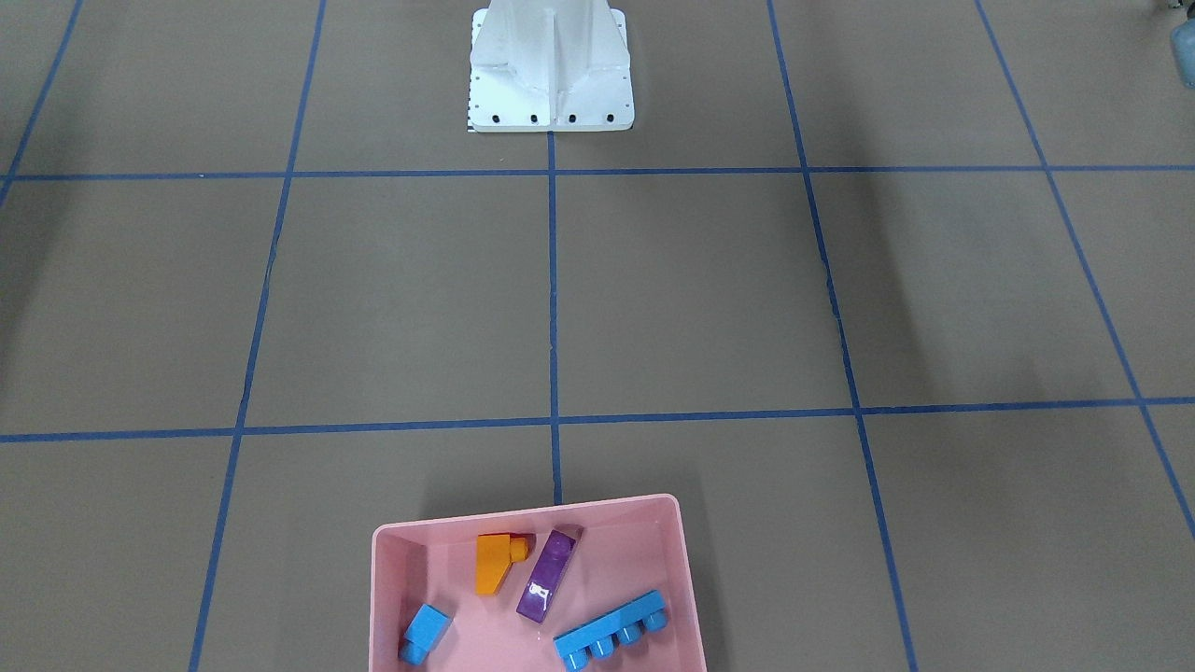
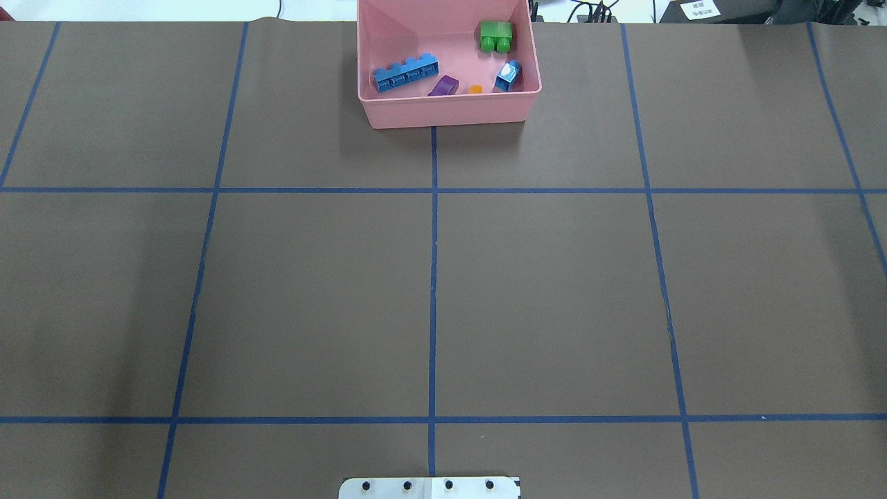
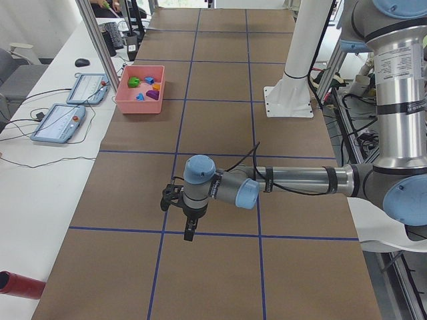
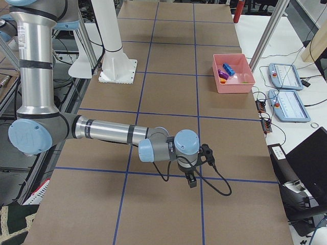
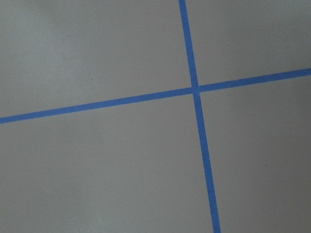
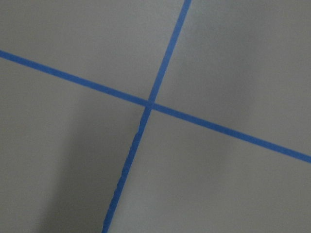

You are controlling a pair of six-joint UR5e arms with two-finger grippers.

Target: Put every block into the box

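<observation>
Though cropped frontally, green block [image 2: 496, 34] (inside box [image 2: 447, 112]) shows overhead.

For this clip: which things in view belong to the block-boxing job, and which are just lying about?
Job: pink box; inside it, orange block, purple block, small blue block, long blue block, green block.

Lying about: red tube, control tablets, computer mouse, white robot stand.
</observation>
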